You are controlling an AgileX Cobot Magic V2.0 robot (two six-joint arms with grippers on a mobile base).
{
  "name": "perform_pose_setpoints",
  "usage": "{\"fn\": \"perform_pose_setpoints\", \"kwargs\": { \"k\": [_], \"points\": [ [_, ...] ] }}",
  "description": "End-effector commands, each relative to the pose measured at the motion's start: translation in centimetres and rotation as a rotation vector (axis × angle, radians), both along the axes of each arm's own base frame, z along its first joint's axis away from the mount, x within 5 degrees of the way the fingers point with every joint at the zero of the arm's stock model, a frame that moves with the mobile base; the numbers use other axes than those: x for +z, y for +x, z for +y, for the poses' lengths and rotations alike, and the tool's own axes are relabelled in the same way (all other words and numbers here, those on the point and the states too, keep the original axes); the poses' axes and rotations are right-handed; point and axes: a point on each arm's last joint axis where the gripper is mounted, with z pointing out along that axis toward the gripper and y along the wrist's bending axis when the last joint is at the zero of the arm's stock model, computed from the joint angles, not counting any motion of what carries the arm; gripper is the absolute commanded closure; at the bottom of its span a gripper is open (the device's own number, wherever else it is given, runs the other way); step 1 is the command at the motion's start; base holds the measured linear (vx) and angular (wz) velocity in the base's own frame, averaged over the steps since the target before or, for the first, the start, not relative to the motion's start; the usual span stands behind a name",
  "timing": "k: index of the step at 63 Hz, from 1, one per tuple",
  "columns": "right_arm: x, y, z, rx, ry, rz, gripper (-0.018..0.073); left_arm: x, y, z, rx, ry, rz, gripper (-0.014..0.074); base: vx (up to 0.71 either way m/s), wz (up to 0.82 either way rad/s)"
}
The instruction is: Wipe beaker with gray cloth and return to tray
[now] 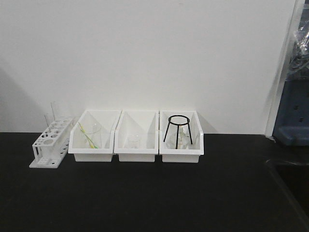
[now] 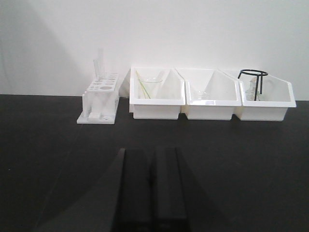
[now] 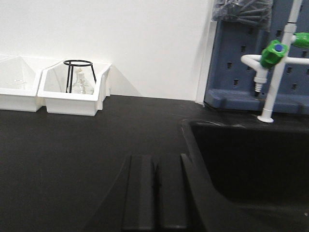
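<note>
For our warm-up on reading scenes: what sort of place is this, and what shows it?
Most likely a science laboratory bench: a white test-tube rack, a black wire tripod standing in a white bin, and a sink with a green-handled tap.

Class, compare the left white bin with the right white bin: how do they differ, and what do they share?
The left bin holds a clear beaker with yellow-green sticks; the right bin holds a black wire tripod over clear glassware. The left bin sits beside the test-tube rack; the right bin ends the row. Both are white, same shape.
</note>
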Motion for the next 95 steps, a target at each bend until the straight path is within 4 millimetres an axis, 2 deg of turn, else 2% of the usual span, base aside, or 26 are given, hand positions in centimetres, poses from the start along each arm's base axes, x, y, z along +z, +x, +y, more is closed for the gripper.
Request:
{"fn": "perform_pose_setpoints", "kwargs": {
  "k": [1, 95],
  "points": [
    [0.59, -0.05, 0.09, 0.01, -0.016, -0.081, 0.057, -0.26, 0.0, 0.04, 0.005, -0.014, -0.063, 0.0603, -0.24, -0.11],
    [0.59, -0.05, 0.09, 0.01, -0.016, -0.081, 0.057, -0.26, 0.0, 0.04, 0.005, -0.014, -0.063, 0.0603, -0.38, -0.03]
  ]
}}
